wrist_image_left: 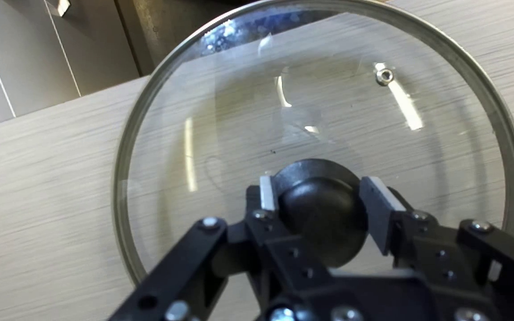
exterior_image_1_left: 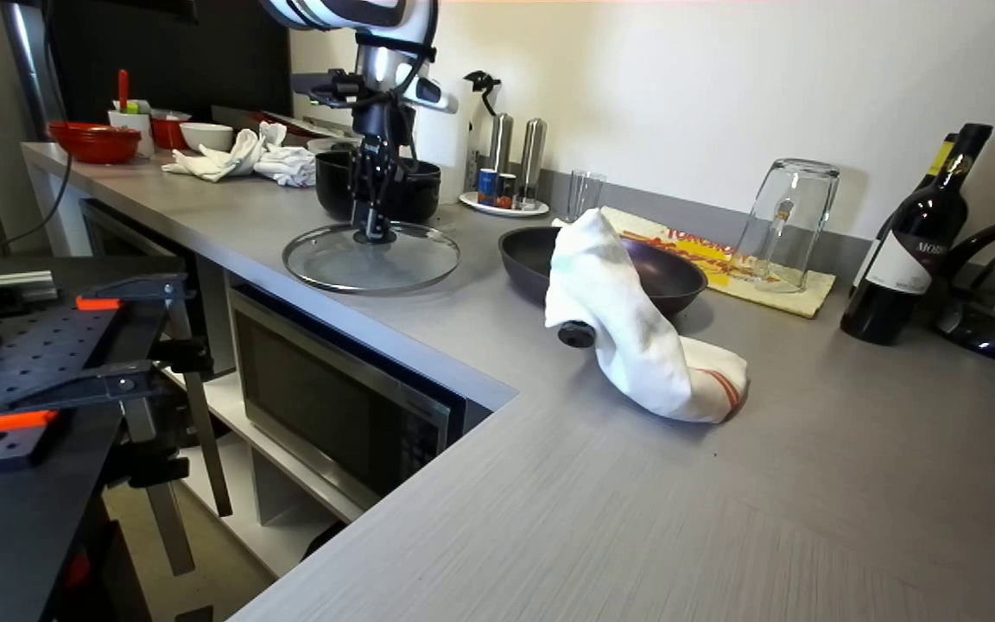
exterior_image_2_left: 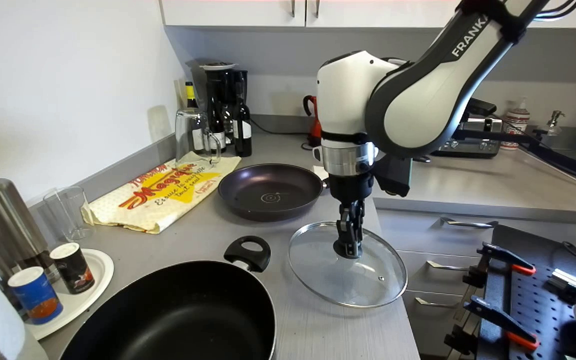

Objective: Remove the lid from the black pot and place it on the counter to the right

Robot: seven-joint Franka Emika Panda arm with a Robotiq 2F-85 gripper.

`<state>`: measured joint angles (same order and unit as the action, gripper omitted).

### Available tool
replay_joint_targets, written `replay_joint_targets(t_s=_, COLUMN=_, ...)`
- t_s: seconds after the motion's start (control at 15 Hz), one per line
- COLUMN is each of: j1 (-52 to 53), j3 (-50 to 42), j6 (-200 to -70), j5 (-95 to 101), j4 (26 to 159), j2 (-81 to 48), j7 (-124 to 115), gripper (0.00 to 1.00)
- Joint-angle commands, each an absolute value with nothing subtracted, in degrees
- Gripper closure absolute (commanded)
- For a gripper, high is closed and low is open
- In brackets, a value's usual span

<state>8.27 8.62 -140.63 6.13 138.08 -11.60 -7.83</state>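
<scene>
The lid is a clear glass disc with a metal rim and black knob. It lies flat at the counter's front edge in both exterior views [exterior_image_1_left: 325, 259] [exterior_image_2_left: 313, 272] and fills the wrist view [wrist_image_left: 239, 111]. I cannot tell if it rests or hovers slightly. My gripper [wrist_image_left: 319, 196] points down with its pads against both sides of the knob; it shows in both exterior views [exterior_image_1_left: 372, 226] [exterior_image_2_left: 350, 246]. The black pot [exterior_image_2_left: 193, 280] is uncovered, its inside visible; in an exterior view it stands behind my gripper [exterior_image_1_left: 422, 194]. The grey counter [exterior_image_1_left: 636, 518] carries everything.
A dark frying pan [exterior_image_2_left: 270, 195] sits beside the lid, a white towel [exterior_image_1_left: 636, 345] over its handle. A glass mug [exterior_image_1_left: 787, 225] stands on a yellow cloth [exterior_image_2_left: 163, 195]. Shakers stand on a white plate [exterior_image_2_left: 99, 280]. Clamps [exterior_image_1_left: 91, 389] sit below the counter's front edge.
</scene>
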Motion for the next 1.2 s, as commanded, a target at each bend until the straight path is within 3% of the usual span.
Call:
replay_joint_targets(t_s=0.0, j1=9.7, j3=8.1, j6=-139.0, j5=6.8, j4=134.6, j2=-14.7, j7=-8.1, gripper=0.76)
replay_joint_targets(t_s=0.67, j1=11.4, j3=8.6, j6=-138.4, j5=6.0, j4=132.8, j2=-17.5, j7=-7.9, gripper=0.76)
replay_joint_targets(t_s=0.73, j1=11.6, j3=8.6, j6=-138.4, j5=5.9, j4=132.9, j2=-17.5, j7=-8.0, gripper=0.29)
replay_joint_targets(t_s=1.07, j1=12.3, j3=8.9, j6=-138.6, j5=5.7, j4=133.1, j2=-17.7, j7=-8.1, gripper=0.0)
replay_joint_targets(t_s=1.13, j1=12.4, j3=9.0, j6=-138.6, j5=5.6, j4=133.1, j2=-17.7, j7=-8.1, gripper=0.0)
